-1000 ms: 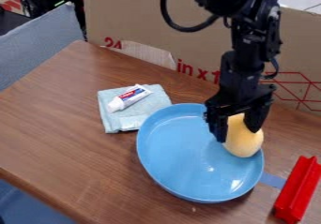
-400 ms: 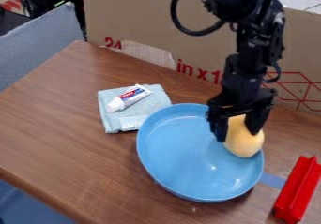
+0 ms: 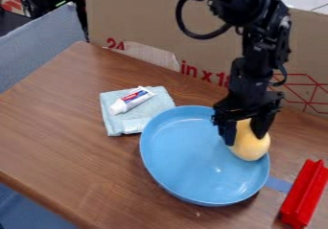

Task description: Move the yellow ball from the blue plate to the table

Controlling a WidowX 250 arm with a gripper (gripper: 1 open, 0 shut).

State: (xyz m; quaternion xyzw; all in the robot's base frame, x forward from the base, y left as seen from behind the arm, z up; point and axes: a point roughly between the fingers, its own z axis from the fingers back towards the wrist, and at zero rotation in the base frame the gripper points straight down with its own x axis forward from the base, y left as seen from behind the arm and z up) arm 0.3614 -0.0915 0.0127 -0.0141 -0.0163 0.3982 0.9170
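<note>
The yellow ball (image 3: 250, 145) rests on the right inner part of the blue plate (image 3: 179, 156), which lies on the brown table (image 3: 52, 108). My gripper (image 3: 244, 127) points straight down over the ball. Its dark fingers (image 3: 223, 129) straddle the ball's upper half, one on each side, and the jaws stand apart. The top of the ball is hidden behind the gripper. I cannot tell whether the fingers touch the ball.
A folded pale blue-green cloth (image 3: 122, 116) with a toothpaste tube (image 3: 138, 99) on it lies left of the plate. A red block (image 3: 302, 193) sits at the right edge. A cardboard box (image 3: 167, 27) printed in red stands behind.
The gripper has sunk slightly around the ball, and the arm above it has shifted a little to the right. The ball and plate have not moved.
</note>
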